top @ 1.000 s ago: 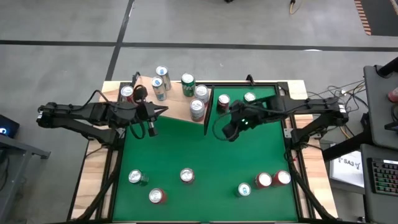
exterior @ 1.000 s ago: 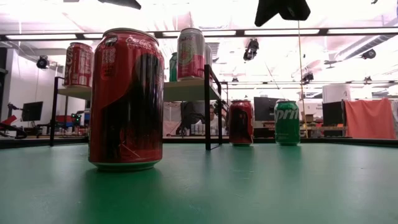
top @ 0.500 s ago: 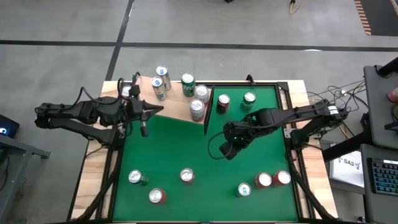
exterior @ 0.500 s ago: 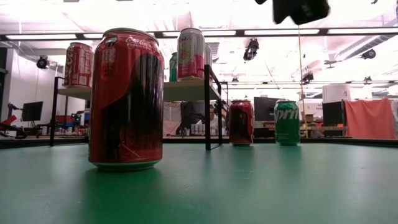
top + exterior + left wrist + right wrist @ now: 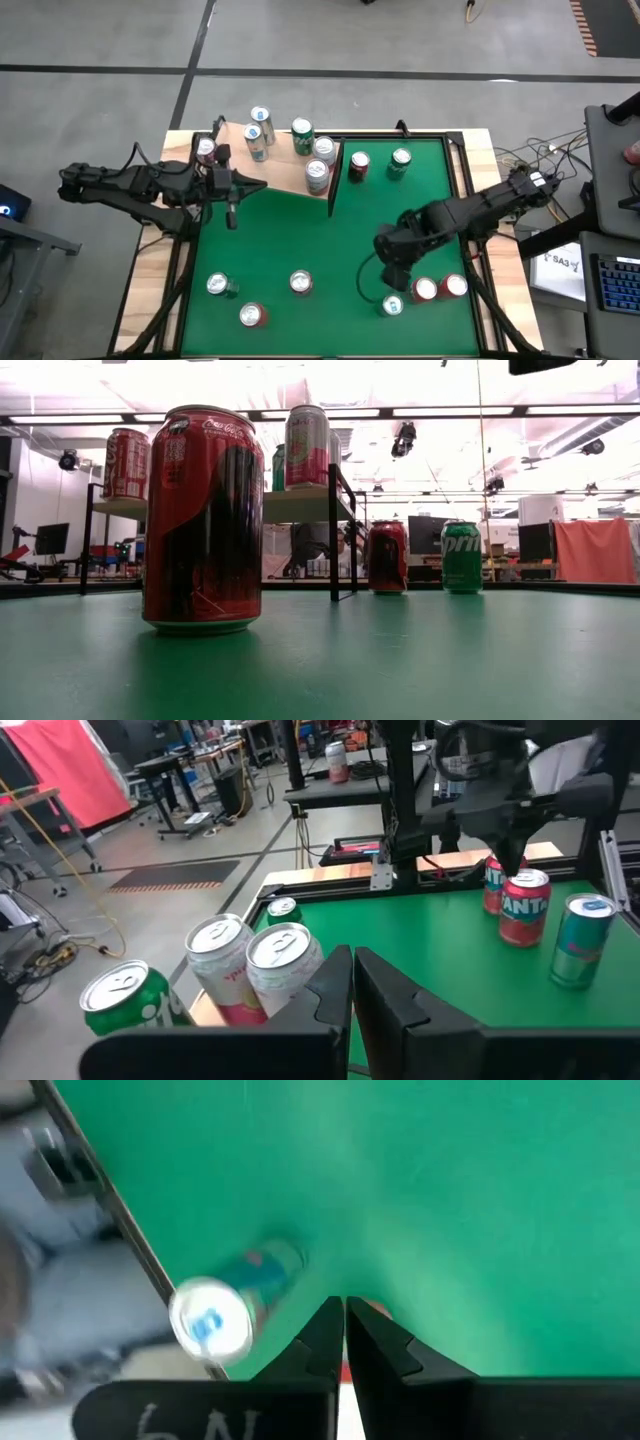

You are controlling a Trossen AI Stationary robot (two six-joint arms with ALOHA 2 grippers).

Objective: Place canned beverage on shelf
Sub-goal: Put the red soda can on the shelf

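Hanging above the counter's near right corner, the right gripper had its fingers pressed together and held nothing. It was just above a teal can, which stood beside two red cans close to the near edge. In the right wrist view the teal can showed to the left of the shut fingertips. The left gripper was also closed and empty, hovering by the counter's left edge just in front of the shelf. The shelf stood at the far left corner with several cans on its pale board. A dark red can and a green can stood on the green surface near the far edge, just right of the shelf's dark end panel. Three more cans stood near the near left corner.
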